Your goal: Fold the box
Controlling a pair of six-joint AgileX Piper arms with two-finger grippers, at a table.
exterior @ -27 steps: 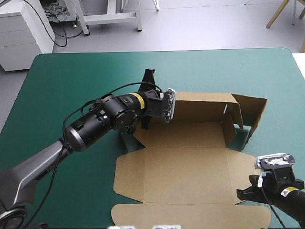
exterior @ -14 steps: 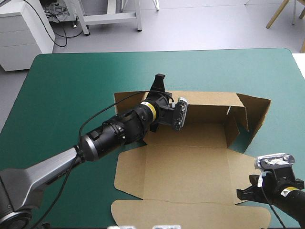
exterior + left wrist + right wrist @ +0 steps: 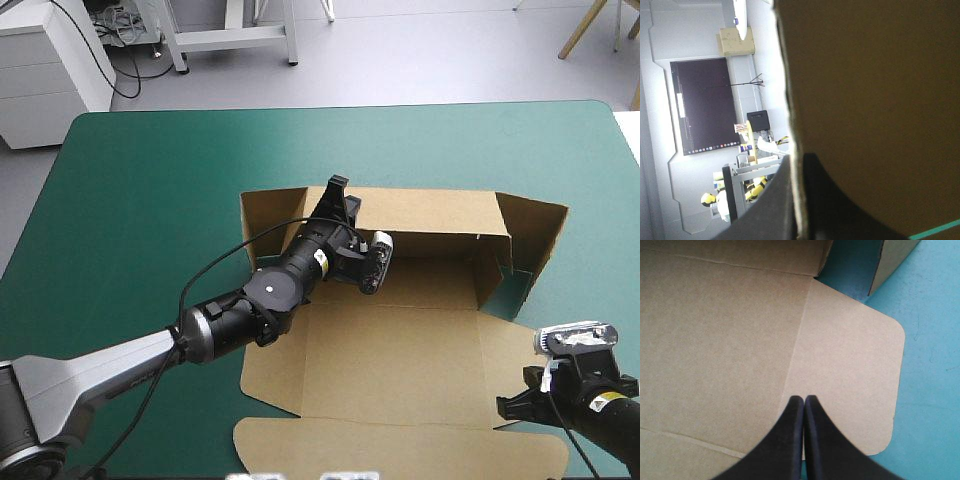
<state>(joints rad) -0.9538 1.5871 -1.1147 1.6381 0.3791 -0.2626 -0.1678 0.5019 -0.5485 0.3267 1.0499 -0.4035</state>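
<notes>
Brown box (image 3: 390,350) lies on the teal-green cover (image 3: 150,180), right of the table's middle and reaching toward the near edge. Base panel and near lid are flat. Far wall (image 3: 430,215) stands upright. An end flap (image 3: 535,235) stands at its right end, angled toward the near side, and another flap (image 3: 270,215) stands at its left end.

Left gripper (image 3: 338,190) reaches over the flat board from the near left and sits on the far wall's top edge, left of the wall's middle. In the left wrist view its black fingers (image 3: 840,210) are all but together with the board's edge running between them (one finger each side of the wall), so it is clamped on the box.

Right gripper (image 3: 505,408) is at the box's near right, well apart from the left one, over the rounded side flap (image 3: 855,380). Its fingers meet in one pointed arch with nothing between them. Cannot tell whether the tips touch the flap or hover just above it.
</notes>
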